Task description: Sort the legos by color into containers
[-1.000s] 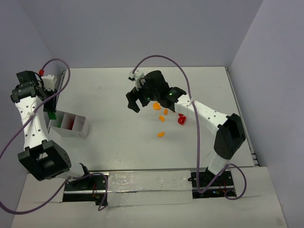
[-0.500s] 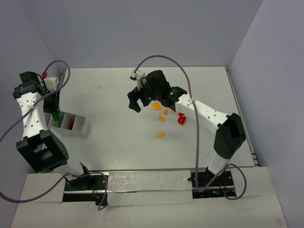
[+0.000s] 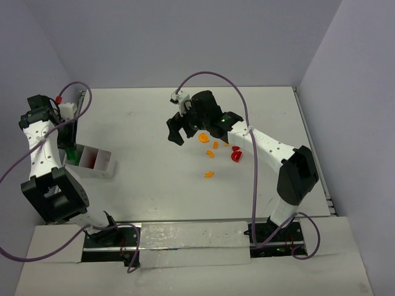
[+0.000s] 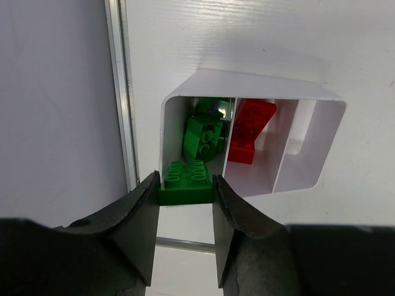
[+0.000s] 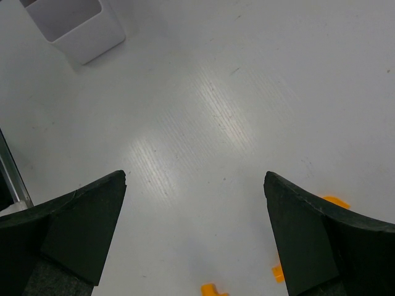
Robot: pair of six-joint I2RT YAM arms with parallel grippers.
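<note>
My left gripper (image 4: 187,186) is shut on a green lego block (image 4: 187,180), held just above the near left edge of the white three-compartment tray (image 4: 266,90). Green blocks (image 4: 207,132) lie in its left compartment and a red block (image 4: 250,126) in the middle one; the right compartment is bare. From above, the left gripper (image 3: 69,147) hangs over the left end of the tray (image 3: 110,168). My right gripper (image 3: 179,132) is open above bare table, left of the loose orange half-rings (image 3: 203,138) and the red pieces (image 3: 236,156).
An orange piece (image 3: 209,174) lies apart, nearer the arms. In the right wrist view, orange bits (image 5: 211,288) sit near the fingertips and the tray corner (image 5: 80,28) shows far off. A metal rail (image 4: 123,92) runs along the table's left edge beside the tray.
The left arm's wrist has swung slightly right while its gripper stays over the tray's left end with the green block. The right gripper has barely moved.
</note>
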